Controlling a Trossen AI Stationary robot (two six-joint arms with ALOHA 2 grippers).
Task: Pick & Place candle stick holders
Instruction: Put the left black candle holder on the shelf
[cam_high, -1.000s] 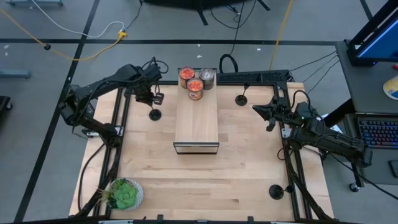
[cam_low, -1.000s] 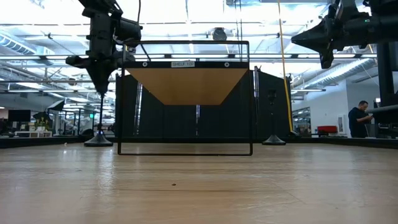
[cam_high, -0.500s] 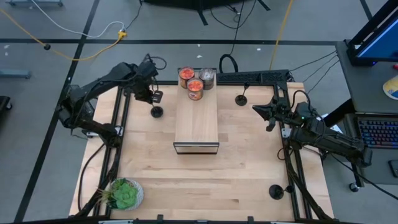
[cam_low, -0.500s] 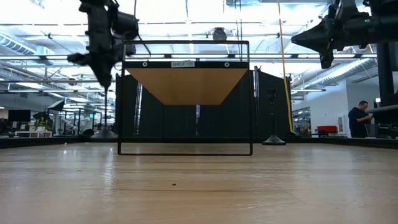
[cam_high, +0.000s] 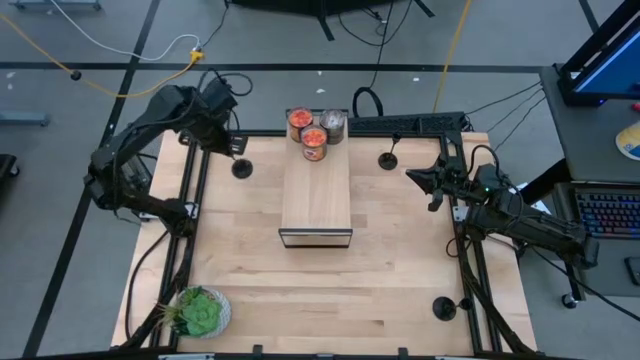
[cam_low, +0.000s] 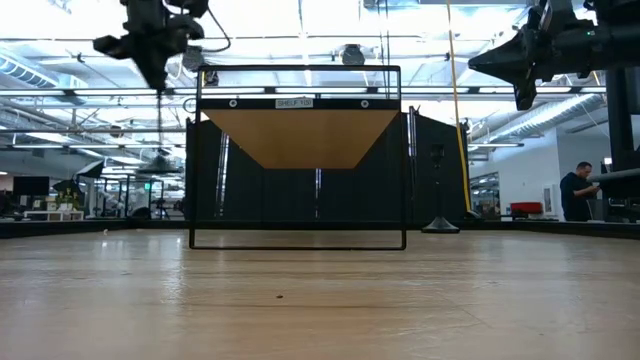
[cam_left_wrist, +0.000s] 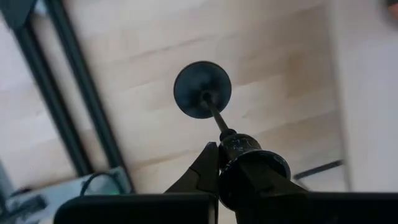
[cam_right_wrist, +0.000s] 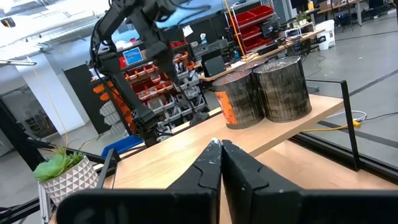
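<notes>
So at that moment I had the left tool (cam_left_wrist: 239, 149) clamped on the cup end of one candle holder (cam_left_wrist: 203, 89), up near the far left corner of the desk (cam_high: 400, 290). In the left wrist view the thin stem ran straight out from the closed fingers (cam_left_wrist: 205, 168) to the round base, which hung above the wood, clear of the surface. From overhead, that holder's base showed just left of the far end of the wooden shelf (cam_high: 316, 195), right by the black frame rail. In the low view the left tool sat high up, above the shelf's top edge, with the stem hanging down under it.

The right tool (cam_high: 436, 185) was parked over the right side of the desk, well up off the surface, fingers pressed together with nothing between them.

Second candle holder (cam_high: 389, 160) stood upright on the desk near the far edge, between the shelf and the right arm. Third candle holder (cam_high: 442, 307) stood near the front right corner, well apart from everything else.

Three jars (cam_high: 314, 131) sat bunched together on the far end of the shelf top, two with orange-red stuff inside and one silvery. A potted plant (cam_high: 199, 311) sat at the front left corner.
</notes>
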